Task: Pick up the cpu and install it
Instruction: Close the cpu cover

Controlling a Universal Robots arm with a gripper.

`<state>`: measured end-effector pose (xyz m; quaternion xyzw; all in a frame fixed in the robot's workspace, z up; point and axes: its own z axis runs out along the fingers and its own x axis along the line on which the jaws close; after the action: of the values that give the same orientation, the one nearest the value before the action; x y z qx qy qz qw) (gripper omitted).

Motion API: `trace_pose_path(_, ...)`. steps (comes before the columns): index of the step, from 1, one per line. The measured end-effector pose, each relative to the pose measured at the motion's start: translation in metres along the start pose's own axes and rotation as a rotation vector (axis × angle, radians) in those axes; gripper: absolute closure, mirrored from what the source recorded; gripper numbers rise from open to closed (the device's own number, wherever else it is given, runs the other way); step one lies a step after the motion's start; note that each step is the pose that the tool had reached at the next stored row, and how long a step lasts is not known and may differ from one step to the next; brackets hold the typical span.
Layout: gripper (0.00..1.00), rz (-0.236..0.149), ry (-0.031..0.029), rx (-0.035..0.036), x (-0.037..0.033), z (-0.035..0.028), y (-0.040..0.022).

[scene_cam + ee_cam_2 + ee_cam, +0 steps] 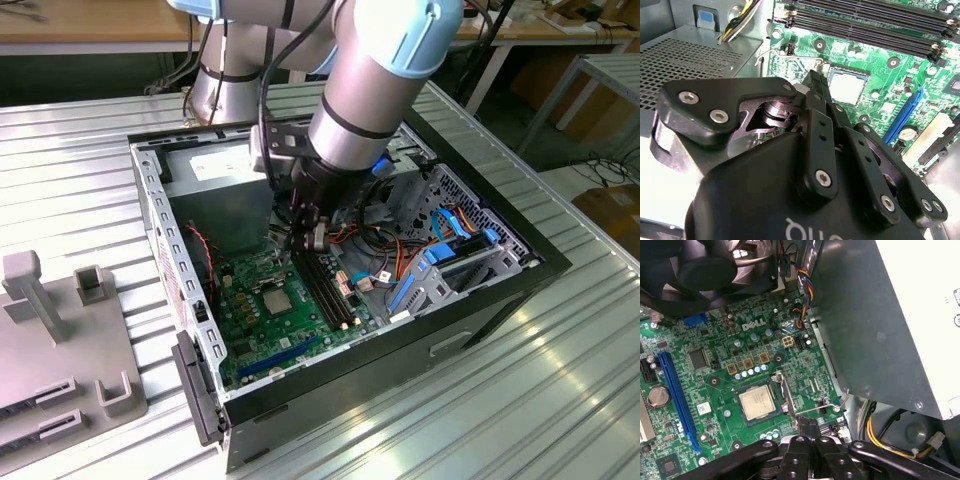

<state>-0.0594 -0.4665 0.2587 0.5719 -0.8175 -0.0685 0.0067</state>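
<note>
- Closest to the lens in the second wrist view, the black gripper (815,82) and its linkage arms hang over the green motherboard (880,55); its fingertips are pressed together, with nothing between them.
- The cpu (846,86), a small silvery square, lies flat inside the metal-framed socket (826,67) on the board, at about three o'clock from the fingertips and just beside them (not touching them).
- In the first wrist view the cpu (758,403) lies in its socket (782,390) at roughly ten o'clock from the closed gripper (808,425), whose tips sit just beside the socket's frame.
- A blue expansion slot (677,395) runs along the board at nine o'clock from the cpu, with a round coin cell (656,396) beside it.
- The grey power-supply box (880,315) stands at two o'clock from the cpu, yellow and black cables (875,432) trailing below it.
- A black fan (705,270) sits over the board's far edge.
- In the exterior view the arm (370,90) reaches down into the open computer case (540,265) on a ribbed metal table (480,400); the gripper (308,238) hangs just above the board, with the cpu (277,297) near seven o'clock from it.
- A grey fixture plate (60,350) lies on the table at nine o'clock from the case.
</note>
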Motion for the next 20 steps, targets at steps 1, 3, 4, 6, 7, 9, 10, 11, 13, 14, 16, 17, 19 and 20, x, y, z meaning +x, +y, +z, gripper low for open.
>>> trace_pose_path(1,0.89,0.0,0.0,-0.0001,0.0006,-0.0001,-0.0002)
trace_pose_path(3,0.89,0.0,0.0001,-0.0001,0.0017,-0.0002,-0.0006)
trace_pose_path(4,0.89,0.0,0.0001,-0.0001,0.0021,-0.0003,-0.0008)
trace_pose_path(6,0.89,0.0,0.0,-0.0001,0.0032,-0.0004,-0.0012)
trace_pose_path(7,0.89,0.0,0.0,0.0,0.0036,-0.0004,-0.0013)
trace_pose_path(9,0.89,0.0,0.0,0.0,0.0047,-0.0005,-0.0017)
trace_pose_path(10,0.89,0.0,0.0,0.0,0.0053,-0.0006,-0.0019)
trace_pose_path(11,0.89,0.0,0.0001,0.0,0.0057,-0.0007,-0.0021)
trace_pose_path(13,0.89,0.0,0.0001,0.0,0.0069,-0.0008,-0.0025)
trace_pose_path(14,0.89,0.0,0.0,0.0,0.0073,-0.0008,-0.0026)
trace_pose_path(16,0.89,0.0,0.0,0.0,0.0079,-0.0009,-0.0028)
trace_pose_path(17,0.89,0.0,0.0,0.0,0.0081,-0.0009,-0.0029)
trace_pose_path(19,0.89,0.0,-0.0001,0.0,0.0084,-0.0009,-0.003)
trace_pose_path(20,0.89,0.0,0.0,0.0,0.009,-0.001,-0.0032)
